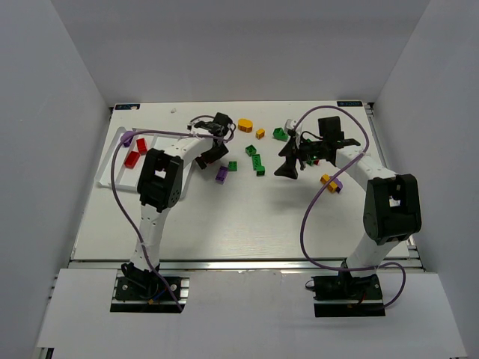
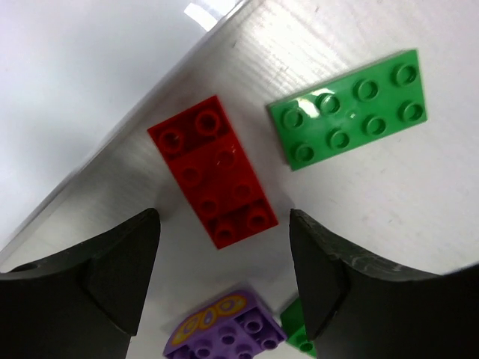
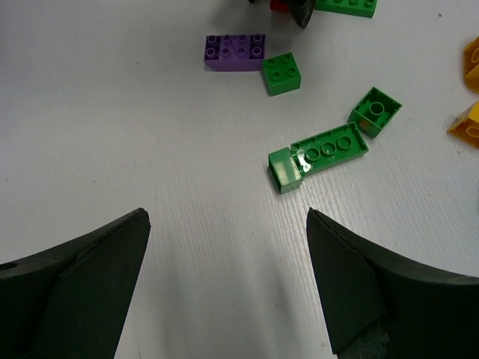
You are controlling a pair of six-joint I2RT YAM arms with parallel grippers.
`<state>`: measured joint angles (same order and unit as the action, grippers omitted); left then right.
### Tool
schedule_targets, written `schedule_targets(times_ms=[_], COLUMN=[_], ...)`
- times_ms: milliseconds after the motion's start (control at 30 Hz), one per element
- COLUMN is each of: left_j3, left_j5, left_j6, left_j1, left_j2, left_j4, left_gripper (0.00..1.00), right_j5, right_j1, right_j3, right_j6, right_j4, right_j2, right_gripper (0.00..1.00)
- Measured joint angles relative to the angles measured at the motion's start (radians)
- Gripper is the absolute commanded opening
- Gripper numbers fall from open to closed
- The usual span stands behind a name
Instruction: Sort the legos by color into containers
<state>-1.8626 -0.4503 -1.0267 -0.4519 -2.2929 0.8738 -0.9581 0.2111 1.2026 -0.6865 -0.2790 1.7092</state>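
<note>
Left gripper (image 2: pixel 223 250): jaws are seen spread, nothing clamped. A red brick (image 2: pixel 213 172) is framed between them on the table, long axis running upper left to lower right, one short end turned toward the tray (image 2: pixel 82 82) wall close by. A green plate (image 2: pixel 349 108) is laid just beside it, slanted the other way. Right gripper (image 3: pixel 228 254): held wide apart over open table (image 3: pixel 150 134). A long green brick (image 3: pixel 320 153) is spotted ahead, tilted, with free room to its left.

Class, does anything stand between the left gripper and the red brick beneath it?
Nothing visible does. The red studded plastic brick lies uncovered between the open fingers of the left gripper; the green studded plate sits apart.
</note>
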Motion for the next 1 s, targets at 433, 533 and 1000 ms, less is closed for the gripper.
schedule_targets(times_ms=[433,533,1000], left_j3=[-0.040,-0.035,0.273], left_j5=[-0.045,-0.047,0.158], left_j6=[-0.016,-0.013,0.146], left_j1=[0.005,0.005,-0.040], left_j2=[-0.028,-0.028,0.171], left_j4=[-0.009,-0.022,-0.222], left_gripper=[0.45,0.38,0.14], right_j5=[-0.010,-0.011,-0.014], right_j1=[-0.018,-0.021,-0.026], right_j3=[0.000,0.000,-0.001], right_j6=[0.000,0.000,0.000], right_j4=[0.000,0.001,0.005], right_j2=[0.000,0.000,0.000], right_gripper=[0.89,0.89,0.89])
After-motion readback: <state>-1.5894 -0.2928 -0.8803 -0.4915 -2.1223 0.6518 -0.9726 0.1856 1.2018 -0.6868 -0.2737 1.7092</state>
